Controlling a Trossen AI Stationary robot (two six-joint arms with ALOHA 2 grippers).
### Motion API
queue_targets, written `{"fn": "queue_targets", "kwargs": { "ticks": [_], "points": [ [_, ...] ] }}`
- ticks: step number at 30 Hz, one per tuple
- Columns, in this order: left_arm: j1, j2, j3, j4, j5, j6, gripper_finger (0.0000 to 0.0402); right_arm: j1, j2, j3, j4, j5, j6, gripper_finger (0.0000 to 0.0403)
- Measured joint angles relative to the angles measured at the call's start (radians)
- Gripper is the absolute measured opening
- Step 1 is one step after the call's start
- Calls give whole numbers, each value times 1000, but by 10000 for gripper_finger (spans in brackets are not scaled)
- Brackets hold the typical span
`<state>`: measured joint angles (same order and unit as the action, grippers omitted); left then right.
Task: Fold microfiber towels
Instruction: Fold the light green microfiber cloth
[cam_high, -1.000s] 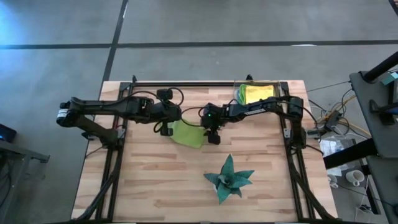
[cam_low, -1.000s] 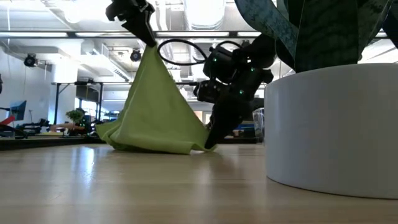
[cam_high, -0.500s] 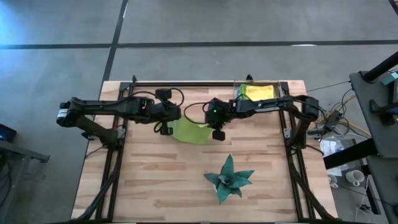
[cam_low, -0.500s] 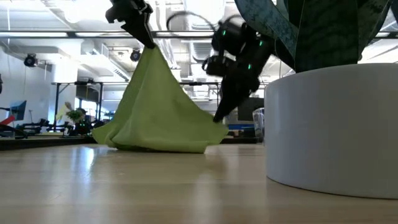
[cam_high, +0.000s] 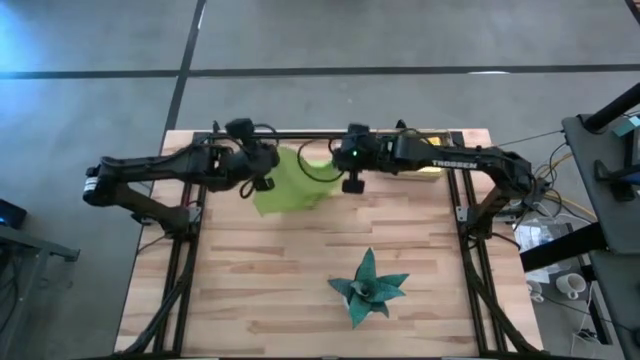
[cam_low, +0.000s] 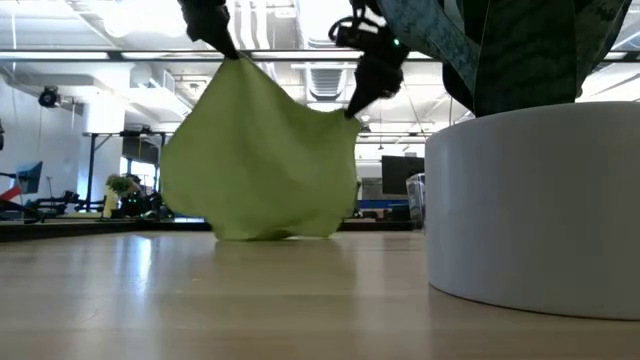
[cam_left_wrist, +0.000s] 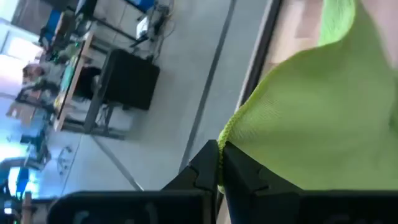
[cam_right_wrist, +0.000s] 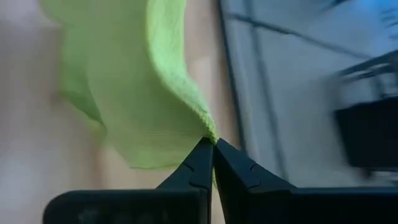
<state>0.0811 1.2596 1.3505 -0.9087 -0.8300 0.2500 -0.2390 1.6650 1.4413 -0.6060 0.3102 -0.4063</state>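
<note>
On the right arm (cam_high: 450, 160), white lettering reads TROSSEN.

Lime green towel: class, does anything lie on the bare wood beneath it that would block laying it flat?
Nothing visible does. The lime green towel hangs from both grippers, left gripper and right gripper; the potted plant stands nearer the front.
</note>
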Motion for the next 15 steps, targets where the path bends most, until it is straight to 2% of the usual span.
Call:
{"fn": "queue_targets", "kwargs": {
  "ticks": [5, 11, 15],
  "points": [
    [96, -19, -35, 149, 37, 108, 0, -65, 3, 79, 35, 80, -78, 9],
    [211, -9, -28, 346, 39, 380, 0, -151, 4, 186, 55, 181, -173, 9],
    [220, -23, -5, 366, 70, 361, 0, -170, 3, 245, -47, 182, -166, 9]
  ]
}}
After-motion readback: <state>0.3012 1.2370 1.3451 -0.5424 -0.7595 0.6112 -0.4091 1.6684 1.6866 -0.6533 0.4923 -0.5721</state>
